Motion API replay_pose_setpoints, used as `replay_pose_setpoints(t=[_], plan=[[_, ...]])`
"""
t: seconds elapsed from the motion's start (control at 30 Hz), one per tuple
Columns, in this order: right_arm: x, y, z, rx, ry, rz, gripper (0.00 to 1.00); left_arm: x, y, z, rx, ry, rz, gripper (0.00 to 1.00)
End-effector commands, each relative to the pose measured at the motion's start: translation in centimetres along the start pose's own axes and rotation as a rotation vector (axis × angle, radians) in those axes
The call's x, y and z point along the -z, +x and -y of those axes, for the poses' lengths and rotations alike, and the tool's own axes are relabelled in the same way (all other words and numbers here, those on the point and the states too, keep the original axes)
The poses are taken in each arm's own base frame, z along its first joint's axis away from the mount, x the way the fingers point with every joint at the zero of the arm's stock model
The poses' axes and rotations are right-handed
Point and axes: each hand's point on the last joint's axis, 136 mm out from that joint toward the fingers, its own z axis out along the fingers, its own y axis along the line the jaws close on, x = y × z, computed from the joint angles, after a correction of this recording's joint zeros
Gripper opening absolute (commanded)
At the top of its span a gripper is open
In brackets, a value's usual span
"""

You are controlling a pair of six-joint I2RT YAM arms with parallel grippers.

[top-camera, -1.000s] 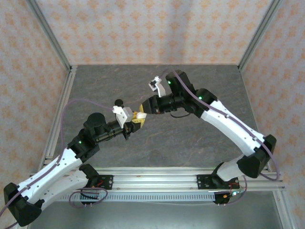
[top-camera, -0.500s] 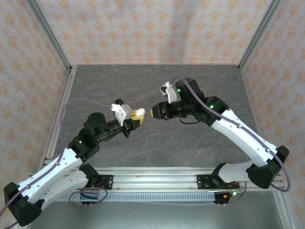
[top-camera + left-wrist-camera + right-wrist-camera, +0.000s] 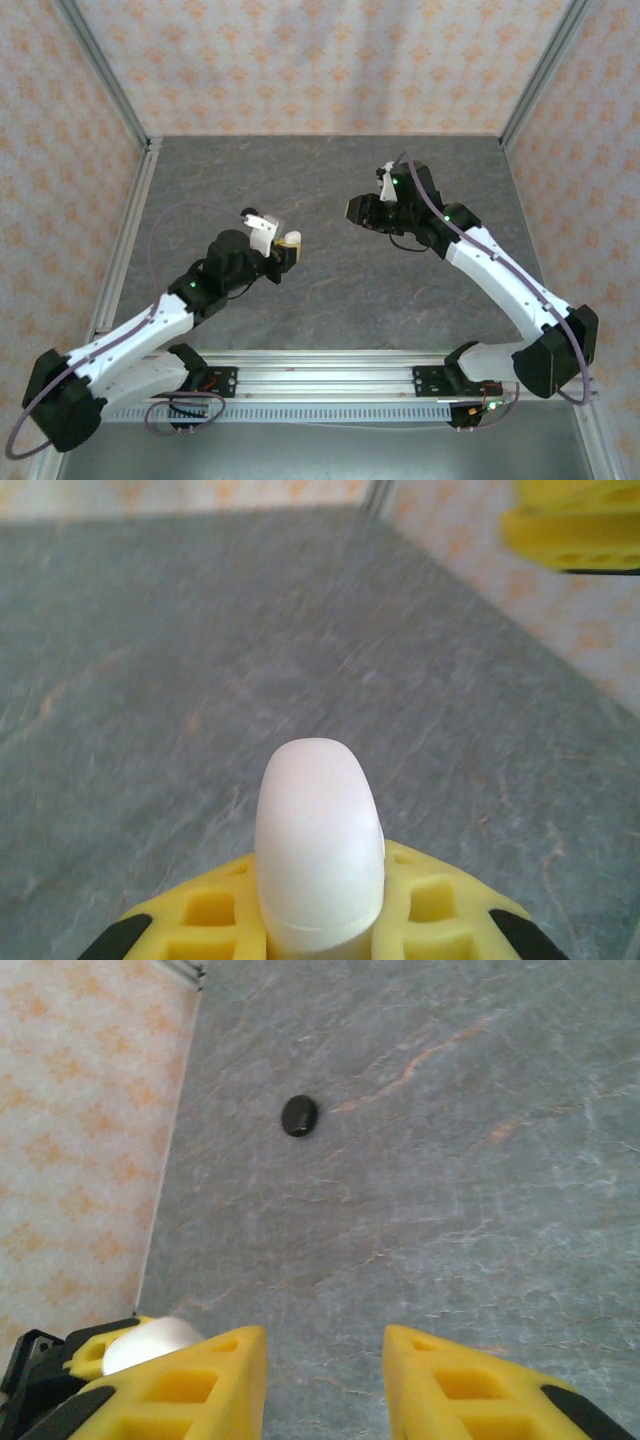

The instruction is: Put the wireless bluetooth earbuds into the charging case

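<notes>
The left gripper (image 3: 320, 912) has its yellow fingers (image 3: 432, 900) clamped on the charging case (image 3: 320, 830). They pinch the case low down at the bottom centre of the left wrist view, so most of its rounded white body stands clear above them. A faint seam runs across the case just above the fingers, and it looks closed. This grip seems meant to present the case in the air, held above the table (image 3: 330, 290) with its free end turned toward the other arm.

The right gripper (image 3: 325, 1360) has its fingers (image 3: 215, 1380) apart with nothing between them, only grey tabletop showing through the gap. In the overhead view it hangs right of centre (image 3: 357, 210), well apart from the left gripper (image 3: 285, 250) and the case (image 3: 290, 240) at centre left. Open and facing the case, it looks ready to help with it or to fetch something.

A black disc (image 3: 299, 1116) lies on the table in the upper left of the right wrist view, near the patterned wall (image 3: 90, 1110).

I cannot tell whether the earbuds are inside the case, because its shell is opaque. The case's lower end is covered by the fingers, and both wrist views are soft with blur. In the lower left of the right wrist view the case is only a pale blob (image 3: 150, 1345). A yellow finger (image 3: 575, 525) is cut off by the upper right corner of the left wrist view.
</notes>
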Motion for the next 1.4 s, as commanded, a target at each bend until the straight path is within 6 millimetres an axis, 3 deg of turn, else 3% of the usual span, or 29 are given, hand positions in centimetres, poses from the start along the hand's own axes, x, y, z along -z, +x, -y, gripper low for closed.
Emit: replay_pose_setpoints(t=[0.0,0.23,0.4,0.6,0.73,0.87,1.1,1.37], plan=[[-0.8,-0.1,2.3,-0.054,0.044,0.029,0.37,-1.9,0.4,-0.5,0.131,0.008,-0.08,0.0],[-1.4,1.3,5.9,-0.085,0.136,0.005,0.37,-6.8,2.4,-0.6,0.21,0.121,-0.203,0.0],[-2.4,1.9,7.6,-0.089,0.171,0.005,0.37,-9.0,4.0,-0.7,0.224,0.167,-0.275,0.0],[-4.3,2.7,9.1,-0.11,0.178,-0.042,0.37,-11.6,5.7,-2.4,0.285,0.136,-0.382,0.03],[-5.1,2.6,9.9,-0.135,0.174,-0.076,0.37,-13.4,7.9,-4.7,0.346,0.034,-0.519,0.06],[-5.3,2.4,10.8,-0.159,0.176,-0.082,0.37,-14.2,8.6,-6.1,0.376,-0.022,-0.587,0.13],[-5.1,1.8,11.8,-0.181,0.185,-0.063,0.37,-14.8,8.5,-7.7,0.334,-0.098,-0.677,0.35],[-3.8,0.1,12.6,-0.181,0.209,-0.021,0.37,-14.2,6.4,-9.6,0.293,-0.165,-0.693,0.5]])
